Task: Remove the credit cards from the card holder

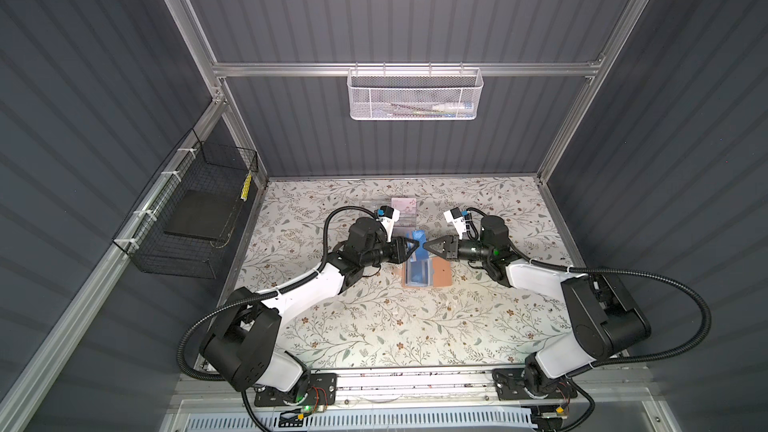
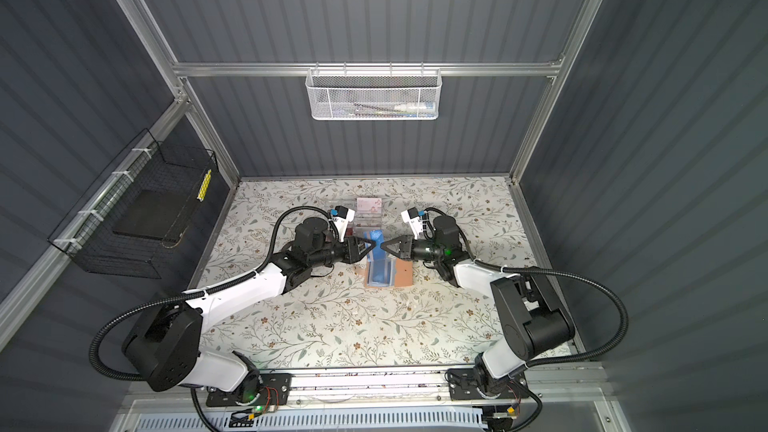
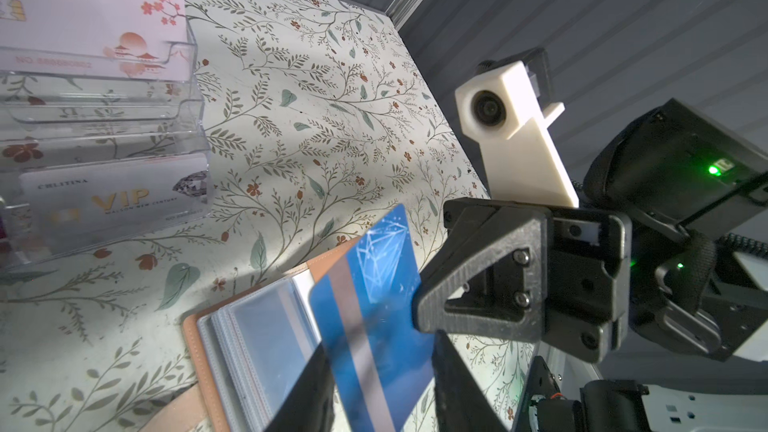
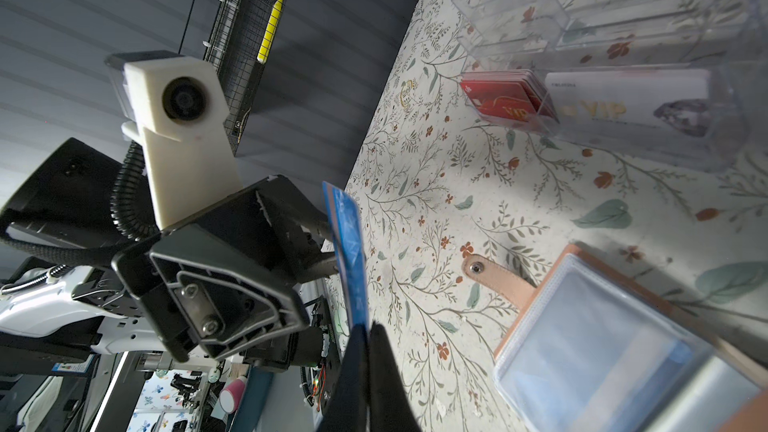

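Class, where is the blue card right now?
In a top view the blue card is mid-table, raised between the left gripper and the right gripper, near the open card holder.

In left wrist view the blue card and the left gripper fingers run off the picture edge; finger-to-card contact can't be told. The card holder is cropped in both wrist views; in both top views its far end is covered by the right gripper and the card. The acrylic box near the table back edge is half hidden by the left wrist camera. The mesh basket contents are too small to tell.
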`<state>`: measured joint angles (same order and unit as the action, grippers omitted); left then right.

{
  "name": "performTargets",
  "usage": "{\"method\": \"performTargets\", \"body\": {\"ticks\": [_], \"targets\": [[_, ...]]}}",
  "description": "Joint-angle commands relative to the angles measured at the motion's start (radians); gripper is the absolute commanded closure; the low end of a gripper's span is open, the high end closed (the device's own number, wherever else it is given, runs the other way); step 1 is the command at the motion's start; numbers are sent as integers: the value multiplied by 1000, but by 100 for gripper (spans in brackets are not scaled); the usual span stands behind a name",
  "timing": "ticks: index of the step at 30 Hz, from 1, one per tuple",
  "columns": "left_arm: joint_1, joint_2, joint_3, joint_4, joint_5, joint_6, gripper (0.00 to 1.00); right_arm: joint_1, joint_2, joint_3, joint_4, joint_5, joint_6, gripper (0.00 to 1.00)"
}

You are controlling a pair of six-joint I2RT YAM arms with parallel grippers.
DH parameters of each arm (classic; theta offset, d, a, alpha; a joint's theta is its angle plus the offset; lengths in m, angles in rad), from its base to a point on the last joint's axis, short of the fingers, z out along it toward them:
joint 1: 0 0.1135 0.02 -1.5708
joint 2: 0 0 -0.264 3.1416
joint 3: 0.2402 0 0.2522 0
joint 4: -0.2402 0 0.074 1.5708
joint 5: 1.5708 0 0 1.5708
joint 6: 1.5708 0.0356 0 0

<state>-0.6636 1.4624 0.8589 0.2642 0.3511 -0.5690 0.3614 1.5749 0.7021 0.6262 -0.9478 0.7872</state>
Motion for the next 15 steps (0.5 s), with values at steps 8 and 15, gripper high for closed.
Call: {"method": "performTargets", "body": {"ticks": [8,15], "targets": [[-10,-30,-26,22,39,26,87,7,63,26,39,-17,0,100],[-10,-38,-36,25,17,7,95,7,75,27,56,-12,18,92]]}}
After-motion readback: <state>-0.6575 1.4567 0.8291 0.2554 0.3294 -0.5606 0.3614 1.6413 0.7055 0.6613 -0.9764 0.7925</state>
